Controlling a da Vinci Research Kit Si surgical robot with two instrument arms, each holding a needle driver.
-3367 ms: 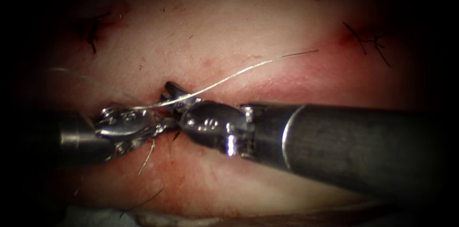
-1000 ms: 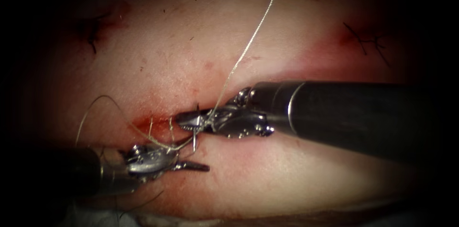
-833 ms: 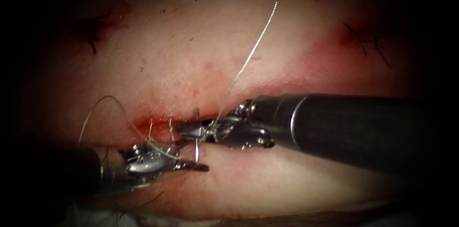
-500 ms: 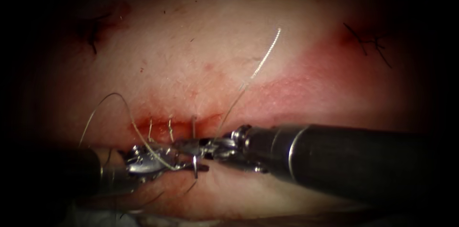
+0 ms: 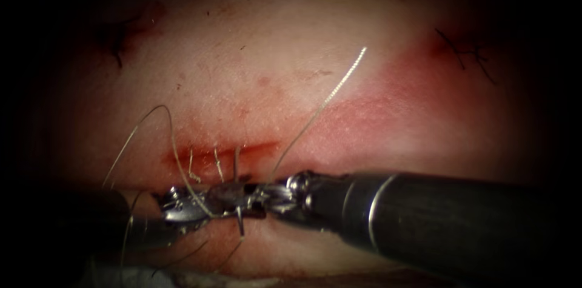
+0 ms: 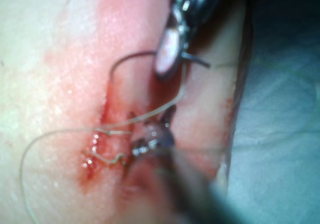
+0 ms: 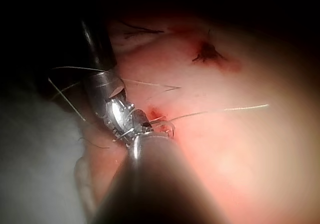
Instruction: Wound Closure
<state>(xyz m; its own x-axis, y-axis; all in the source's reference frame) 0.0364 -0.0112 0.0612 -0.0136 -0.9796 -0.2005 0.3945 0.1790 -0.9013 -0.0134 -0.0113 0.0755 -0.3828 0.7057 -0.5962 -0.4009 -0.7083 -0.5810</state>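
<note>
My right hand [image 5: 262, 196] grips the thread [image 5: 321, 105] tip to tip with my left hand [image 5: 203, 203], whose hold I cannot tell; the cut [image 5: 221, 153] lies just beyond us, needle in view.

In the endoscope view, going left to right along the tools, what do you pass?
Thread loop → left tool → needle → right tool → free thread end, all over the tissue.
</note>
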